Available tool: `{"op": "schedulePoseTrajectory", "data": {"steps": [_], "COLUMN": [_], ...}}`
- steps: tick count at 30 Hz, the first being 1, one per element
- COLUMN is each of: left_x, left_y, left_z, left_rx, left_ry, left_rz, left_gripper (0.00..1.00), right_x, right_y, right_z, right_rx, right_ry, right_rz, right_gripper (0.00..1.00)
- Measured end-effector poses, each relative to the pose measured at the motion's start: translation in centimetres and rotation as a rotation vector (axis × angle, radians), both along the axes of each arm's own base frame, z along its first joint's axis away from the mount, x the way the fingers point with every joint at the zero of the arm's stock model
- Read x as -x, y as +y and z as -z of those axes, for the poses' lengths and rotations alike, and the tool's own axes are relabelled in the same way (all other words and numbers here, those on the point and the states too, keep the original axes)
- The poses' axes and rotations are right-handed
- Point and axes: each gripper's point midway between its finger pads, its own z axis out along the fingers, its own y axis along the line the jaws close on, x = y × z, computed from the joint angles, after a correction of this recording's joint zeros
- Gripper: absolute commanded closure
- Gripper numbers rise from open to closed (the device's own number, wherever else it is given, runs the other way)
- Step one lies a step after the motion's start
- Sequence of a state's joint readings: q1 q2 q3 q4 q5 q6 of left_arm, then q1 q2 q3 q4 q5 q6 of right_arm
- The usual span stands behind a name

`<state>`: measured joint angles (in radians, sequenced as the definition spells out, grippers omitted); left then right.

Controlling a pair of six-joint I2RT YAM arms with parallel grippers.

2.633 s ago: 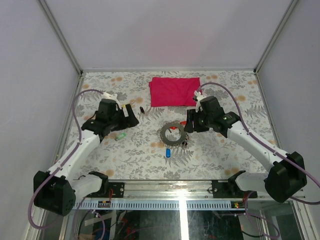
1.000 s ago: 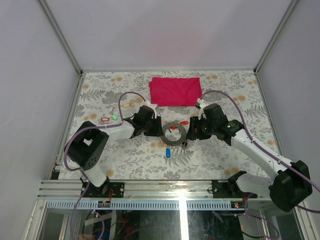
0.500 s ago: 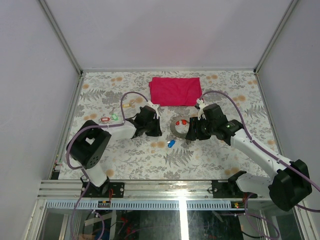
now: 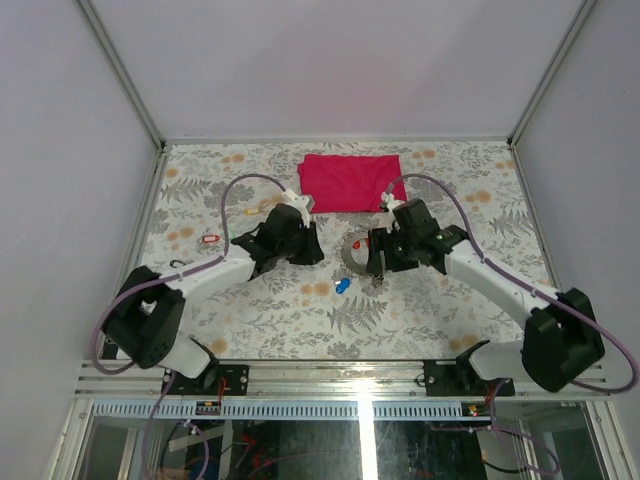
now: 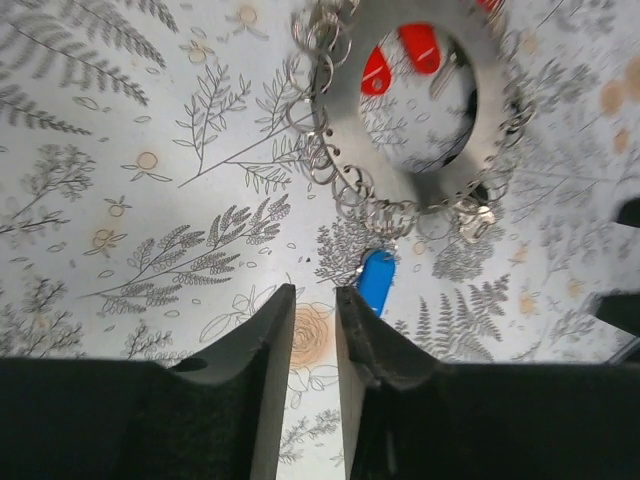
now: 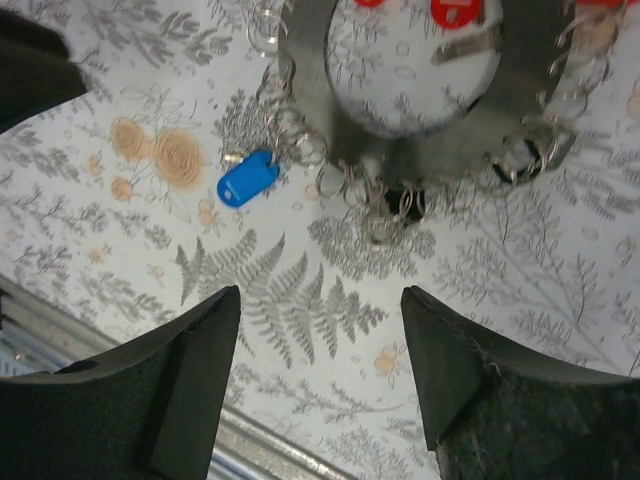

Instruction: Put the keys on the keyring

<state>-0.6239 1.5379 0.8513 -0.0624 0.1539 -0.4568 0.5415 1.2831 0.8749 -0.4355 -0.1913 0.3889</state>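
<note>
Keyring (image 5: 340, 130) now farther back; loops (image 5: 350, 190) wrist-only

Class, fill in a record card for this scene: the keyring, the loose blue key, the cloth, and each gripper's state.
keyring: between the two grippers, small wire rings along its rim
red tags: seen through the keyring's open centre
blue key: just outside the keyring's rim; linked or not, cannot tell
red cloth: folded, beyond the keyring
left gripper: barely open, nothing between its fingers
right gripper: wide open, empty
</note>
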Motion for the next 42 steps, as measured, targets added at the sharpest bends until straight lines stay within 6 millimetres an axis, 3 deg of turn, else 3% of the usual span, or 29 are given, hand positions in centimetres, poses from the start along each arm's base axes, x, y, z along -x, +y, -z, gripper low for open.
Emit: {"op": "schedulePoseTrajectory", "data": {"steps": [5, 11, 16, 26, 31, 42], "left_x": [0.0, 0.2, 0.4, 0.9, 1.0, 1.0], "left_y": [1.3, 3.8, 5.9, 7.2, 7.3, 7.5], "left_z": [-3.9, -6.0, -7.7, -8.1, -7.8, -7.7], "left_rx": [0.009, -0.042, -0.076, -0.109, -0.119, -0.124], "left_ry": [-0.085, -0.137, -0.187, -0.192, -0.181, -0.179], "left_rz": [-0.047, -0.128, -0.196, -0.230, -0.229, -0.235], "left_gripper": [0.59, 0.41, 0.37, 0.36, 0.37, 0.37], "right_x": [-2.8, -5.6, -7.9, -9.0, -8.8, -8.7], "right_y": [1.7, 5.2, 7.7, 7.5, 7.4, 8.2], "right_z": [1.0, 1.6, 4.3, 8.6, 9.2, 9.4], "right_rx": [0.076, 0.145, 0.237, 0.367, 0.383, 0.405], "right_ry": [0.000, -0.036, -0.038, 0.010, 0.024, 0.008], "right_rz": [-0.036, -0.086, -0.105, -0.100, -0.105, -0.105], "right_gripper": [0.22, 0.21, 0.20, 0.28, 0.31, 0.57]}}
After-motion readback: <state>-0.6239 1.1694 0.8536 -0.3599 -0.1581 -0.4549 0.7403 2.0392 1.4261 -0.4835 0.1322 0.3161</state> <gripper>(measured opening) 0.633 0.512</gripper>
